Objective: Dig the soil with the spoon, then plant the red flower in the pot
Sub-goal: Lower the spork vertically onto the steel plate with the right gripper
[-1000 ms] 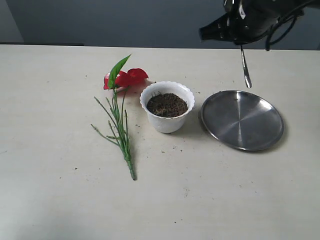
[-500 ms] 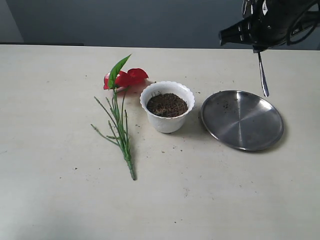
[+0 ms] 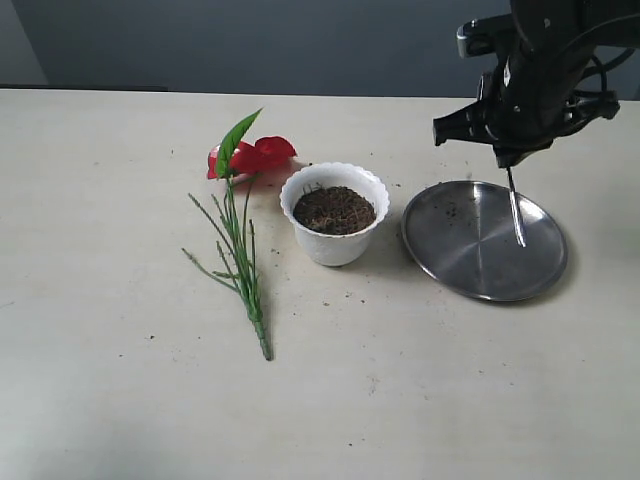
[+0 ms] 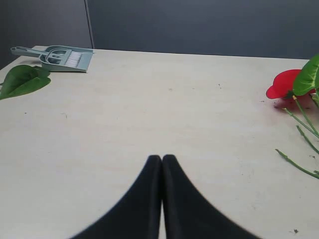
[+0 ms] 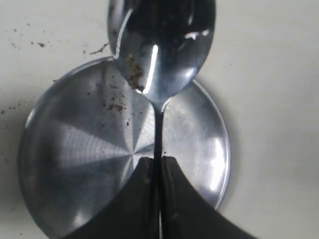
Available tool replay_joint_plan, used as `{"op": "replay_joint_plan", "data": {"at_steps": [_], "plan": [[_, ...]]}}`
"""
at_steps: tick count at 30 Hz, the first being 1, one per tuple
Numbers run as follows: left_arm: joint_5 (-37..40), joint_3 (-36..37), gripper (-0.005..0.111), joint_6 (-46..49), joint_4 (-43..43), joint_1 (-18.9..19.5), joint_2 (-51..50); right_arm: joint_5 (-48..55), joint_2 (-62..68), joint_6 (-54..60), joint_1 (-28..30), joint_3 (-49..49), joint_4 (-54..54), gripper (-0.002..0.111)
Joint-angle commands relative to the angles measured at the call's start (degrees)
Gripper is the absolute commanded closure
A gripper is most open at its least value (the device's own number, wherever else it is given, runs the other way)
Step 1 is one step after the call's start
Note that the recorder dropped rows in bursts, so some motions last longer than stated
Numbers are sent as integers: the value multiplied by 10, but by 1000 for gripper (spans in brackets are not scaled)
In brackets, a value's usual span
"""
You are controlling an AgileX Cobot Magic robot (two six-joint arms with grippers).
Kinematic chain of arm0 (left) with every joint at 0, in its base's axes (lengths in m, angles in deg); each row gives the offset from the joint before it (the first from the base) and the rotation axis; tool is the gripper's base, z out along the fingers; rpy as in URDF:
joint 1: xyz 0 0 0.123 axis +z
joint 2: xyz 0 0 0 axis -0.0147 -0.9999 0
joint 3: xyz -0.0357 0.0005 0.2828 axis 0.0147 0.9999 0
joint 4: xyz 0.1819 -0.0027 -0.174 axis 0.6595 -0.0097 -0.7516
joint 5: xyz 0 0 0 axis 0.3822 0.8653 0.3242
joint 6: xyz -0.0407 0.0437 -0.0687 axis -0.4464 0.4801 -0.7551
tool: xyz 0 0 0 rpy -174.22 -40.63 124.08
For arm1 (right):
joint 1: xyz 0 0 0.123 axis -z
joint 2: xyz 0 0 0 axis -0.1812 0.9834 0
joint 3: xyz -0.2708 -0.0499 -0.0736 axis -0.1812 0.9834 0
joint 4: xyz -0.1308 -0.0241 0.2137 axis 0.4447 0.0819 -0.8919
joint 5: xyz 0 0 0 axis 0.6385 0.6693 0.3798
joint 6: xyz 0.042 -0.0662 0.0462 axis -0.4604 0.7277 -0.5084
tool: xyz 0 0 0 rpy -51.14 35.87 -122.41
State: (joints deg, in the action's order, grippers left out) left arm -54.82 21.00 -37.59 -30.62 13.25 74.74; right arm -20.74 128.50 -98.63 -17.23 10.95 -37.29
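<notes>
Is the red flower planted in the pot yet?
No, the red flower lies on the table beside the pot, which holds only soil.

No readable text, labels, brands, numbers or signs in any view.

The spoon (image 5: 164,50) is being cut off at its bowl tip in the right wrist view, its handle end being hidden by the right gripper (image 5: 157,161). The red flower (image 4: 284,84) is being clipped in the left wrist view.
</notes>
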Motion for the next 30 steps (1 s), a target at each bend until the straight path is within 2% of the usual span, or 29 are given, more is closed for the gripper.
{"op": "replay_joint_plan", "data": {"at_steps": [1,12,19,30], "plan": [[-4,3,107,0,-1,0,3,9,15,3,3,-4,-12,109],[-4,3,107,0,-1,0,3,9,37,-1,3,-4,-26,109],[-4,3,107,0,-1,0,3,-16,37,50,38,-4,-128,109],[-4,3,107,0,-1,0,3,-4,38,99,93,-4,-166,109]]}}
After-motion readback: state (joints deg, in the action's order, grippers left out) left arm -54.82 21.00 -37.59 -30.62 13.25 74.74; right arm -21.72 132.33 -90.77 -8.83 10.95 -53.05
